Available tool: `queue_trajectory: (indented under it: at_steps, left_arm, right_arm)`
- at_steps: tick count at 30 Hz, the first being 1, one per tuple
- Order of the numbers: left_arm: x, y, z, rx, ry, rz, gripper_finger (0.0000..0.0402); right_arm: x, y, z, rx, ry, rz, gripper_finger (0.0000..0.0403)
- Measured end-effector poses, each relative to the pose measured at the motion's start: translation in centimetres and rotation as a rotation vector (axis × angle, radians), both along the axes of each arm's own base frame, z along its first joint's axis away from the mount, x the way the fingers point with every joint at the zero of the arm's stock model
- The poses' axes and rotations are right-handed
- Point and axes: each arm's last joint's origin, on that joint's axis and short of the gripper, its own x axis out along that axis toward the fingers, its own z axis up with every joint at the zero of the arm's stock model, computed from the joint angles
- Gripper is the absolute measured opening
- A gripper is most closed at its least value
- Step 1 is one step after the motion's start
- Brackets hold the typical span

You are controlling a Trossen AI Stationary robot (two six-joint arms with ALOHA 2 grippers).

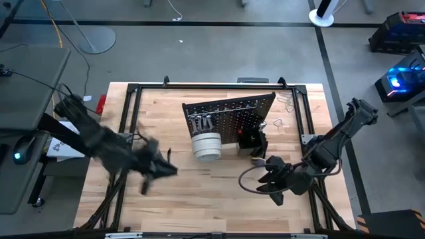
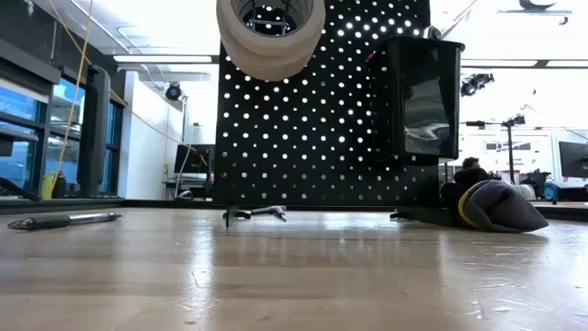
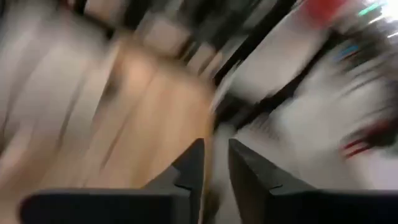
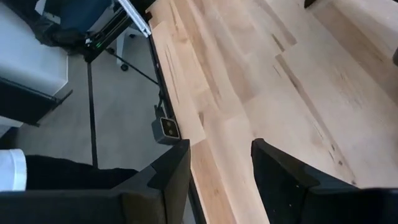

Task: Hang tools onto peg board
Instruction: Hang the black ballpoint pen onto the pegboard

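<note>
Overhead, the peg board [image 1: 229, 119] stands upright near the middle of the wooden table [image 1: 199, 199], set at a slant. A stack of white tape rolls [image 1: 206, 146] hangs on its front, and small silver wrenches [image 1: 201, 123] hang on the board just above the rolls in the high view. From table height the tape rolls [image 2: 270, 32] show at the board's upper part, with a black bin [image 2: 420, 97] fixed beside them. A dark glove-like bundle [image 2: 496, 205] lies on the table at the foot of the board, under the bin. A slim pen [image 2: 64, 220] lies flat on the table well off to the side, and a small metal tool [image 2: 255, 213] lies just in front of the board's base. The left pincer [image 1: 158, 169] is over the table to the left of the board, blurred with motion; its fingers [image 3: 189, 171] stand a narrow gap apart with nothing visible between them. The right pincer [image 1: 272, 182] hovers over the table's front right part, near the board; its fingers [image 4: 171, 171] stand apart, holding nothing.
</note>
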Motion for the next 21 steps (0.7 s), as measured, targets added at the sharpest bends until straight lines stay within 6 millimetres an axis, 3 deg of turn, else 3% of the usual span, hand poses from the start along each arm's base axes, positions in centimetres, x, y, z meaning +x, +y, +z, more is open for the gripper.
queue_trajectory:
  at_steps: [6, 8, 11, 14, 17, 21]
  left_arm:
    - [1.8, -3.1, -9.7, 0.022, 0.636, 0.286, 0.0159]
    - [2.0, -2.7, -12.7, 0.156, 0.87, 0.419, 0.0184]
    - [2.6, -0.7, -15.1, 0.325, 1.15, 0.602, 0.0206]
    - [4.3, 1.2, -17.8, 0.31, 1.19, 0.643, 0.021]
    - [6.4, 2.5, -20.7, 0.16, 1.136, 0.528, 0.0211]
    - [5.8, 4.8, -22.3, 0.085, 1.22, 0.587, 0.0211]
  right_arm:
    - [-0.8, 0.2, -0.3, -0.043, 0.012, -0.053, 0.0161]
    - [-0.9, 0.2, -0.5, -0.056, 0.022, -0.065, 0.0161]
    - [-1.0, 0.1, -0.6, -0.068, 0.035, -0.08, 0.0161]
    - [-1.0, 0.0, -0.7, -0.082, 0.035, -0.093, 0.0161]
    - [-0.8, -0.2, -0.7, -0.075, 0.036, -0.106, 0.0161]
    - [-0.8, -0.2, -0.7, -0.043, 0.042, -0.136, 0.0161]
